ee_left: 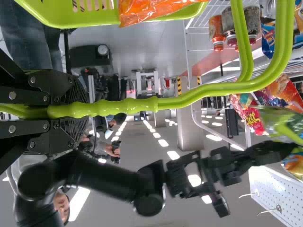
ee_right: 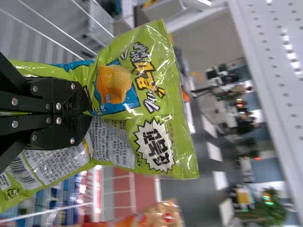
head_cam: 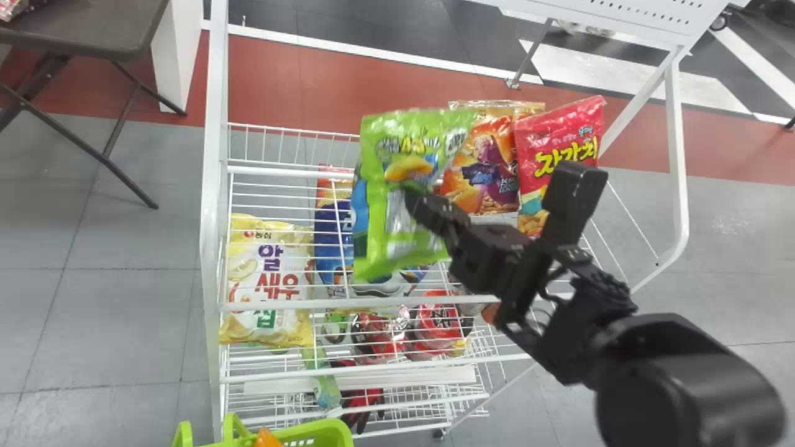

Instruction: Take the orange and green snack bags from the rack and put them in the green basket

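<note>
"While we count, where are the two grippers?"

"One each. The right gripper (head_cam: 412,194) is over the white wire rack (head_cam: 214,186), its two flat black fingers pressed together on one shiny green plastic snack bag with a blue patch (head_cam: 388,146). The left gripper (ee_left: 78,109) has its two fingers pinched around one handle (ee_left: 189,97), a smooth green bar belonging to the green plastic basket (head_cam: 329,428)."

"And how does that one green bag sit?"

"Off the shelf, up in front of the wires. In the head view it overlaps the left edge of one upright orange and purple snack bag (head_cam: 487,155) at the back of the rack. Just right of that stands one red snack bag with yellow lettering (head_cam: 559,139)."

"So one orange bag on the rack. Any orange in the basket?"

"I can count one glossy orange wrapper (ee_left: 147,9) at the basket. It shows only in part, so I can't tell its full shape."

"What else, by number?"

"At least one yellow and white snack bag (head_cam: 267,292) on the left side of the rack, at least one blue bag (head_cam: 332,233) beside it behind the wires, and two round red packs (head_cam: 438,323) lower down, side by side. One dark folding table (head_cam: 93,28) stands to the left of the rack."
</note>
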